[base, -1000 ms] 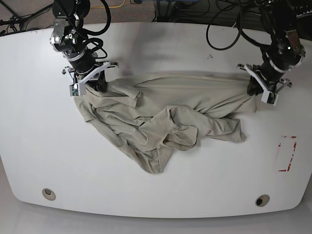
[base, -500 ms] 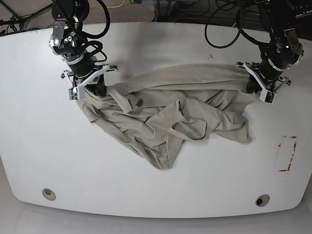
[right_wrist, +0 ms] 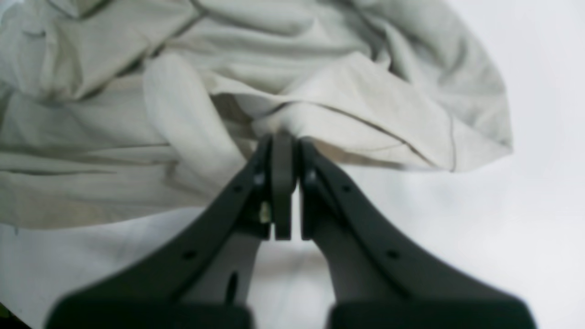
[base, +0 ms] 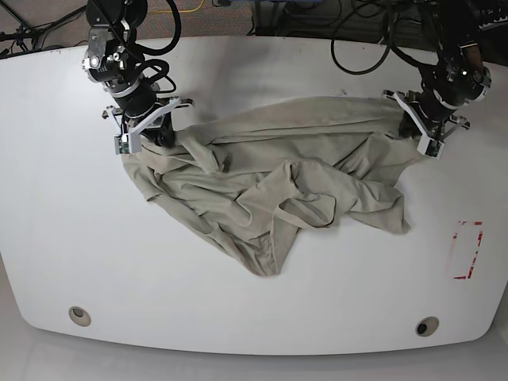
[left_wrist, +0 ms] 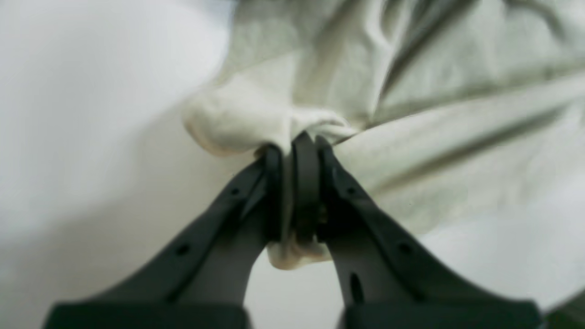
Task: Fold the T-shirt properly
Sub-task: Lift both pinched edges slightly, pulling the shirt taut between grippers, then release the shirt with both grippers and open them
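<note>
Both grippers, left (left_wrist: 292, 151) and right (right_wrist: 283, 146), pinch the shirt (base: 270, 182) tight. It lies bunched near the table's (base: 254, 302) back edge. Pulling too hard could make the cloth slip out.

T-shirt (base: 270, 175): plain khaki-beige, no print or pattern, paler grey-green in the wrist views. Table (base: 238, 302): plain white, with a small red rectangular outline (base: 465, 250) near one edge. Both grippers' fingers (left_wrist: 306, 183) (right_wrist: 283, 183) are matte black with white brackets.
</note>
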You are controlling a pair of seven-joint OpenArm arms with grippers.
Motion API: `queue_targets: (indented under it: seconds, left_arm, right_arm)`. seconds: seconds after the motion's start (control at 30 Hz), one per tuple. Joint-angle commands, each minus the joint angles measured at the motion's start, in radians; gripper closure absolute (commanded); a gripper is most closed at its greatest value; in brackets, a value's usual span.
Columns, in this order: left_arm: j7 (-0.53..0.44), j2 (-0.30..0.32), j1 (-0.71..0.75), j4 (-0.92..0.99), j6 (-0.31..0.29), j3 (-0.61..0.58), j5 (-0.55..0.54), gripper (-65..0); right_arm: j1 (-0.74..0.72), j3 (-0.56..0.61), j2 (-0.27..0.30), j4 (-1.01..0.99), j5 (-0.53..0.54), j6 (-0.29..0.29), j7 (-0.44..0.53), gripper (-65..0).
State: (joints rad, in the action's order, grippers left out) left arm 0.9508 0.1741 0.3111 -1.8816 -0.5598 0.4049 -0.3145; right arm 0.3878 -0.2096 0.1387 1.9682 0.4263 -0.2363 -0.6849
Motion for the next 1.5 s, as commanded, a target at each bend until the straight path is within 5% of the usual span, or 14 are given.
queue_targets:
  seconds: [0.0, 0.17, 0.43, 0.57, 0.9, 1.17, 1.47]
  left_arm:
    - [-0.009, 0.029, 0.019, -0.004, -0.009, 0.009, 0.003, -0.7]
    - [-0.006, 0.061, 0.041, 0.008, -0.026, 0.017, 0.007, -2.6]
    - [-0.005, 0.101, 0.045, 0.024, -0.057, 0.032, 0.016, -18.3]
    - [0.003, 0.095, -0.005, 0.025, -0.069, 0.022, 0.007, -15.3]
    - [-0.004, 0.071, -0.043, 0.013, -0.073, 0.011, 0.012, -7.2]
    - [0.017, 0.066, -0.021, -0.008, -0.074, 0.01, 0.011, -13.8]
    - [0.052, 0.081, 0.037, -0.048, -0.067, 0.026, 0.012, -19.3]
  right_arm:
    - [0.012, -0.002, -0.001, 0.022, 0.009, -0.007, 0.021, 0.0]
    - [0.021, 0.001, -0.009, 0.023, 0.008, -0.011, 0.022, -0.4]
    - [0.021, -0.003, -0.023, 0.025, -0.022, -0.009, 0.006, -11.3]
    - [-0.012, 0.01, -0.031, 0.01, -0.043, -0.011, -0.001, -21.1]
    - [-0.031, 0.017, -0.057, 0.009, -0.093, -0.013, -0.028, -28.0]
    - [-0.004, 0.019, -0.059, 0.012, -0.094, -0.015, -0.023, -30.3]
    - [0.08, 0.008, -0.057, 0.023, -0.024, -0.016, -0.004, -45.0]
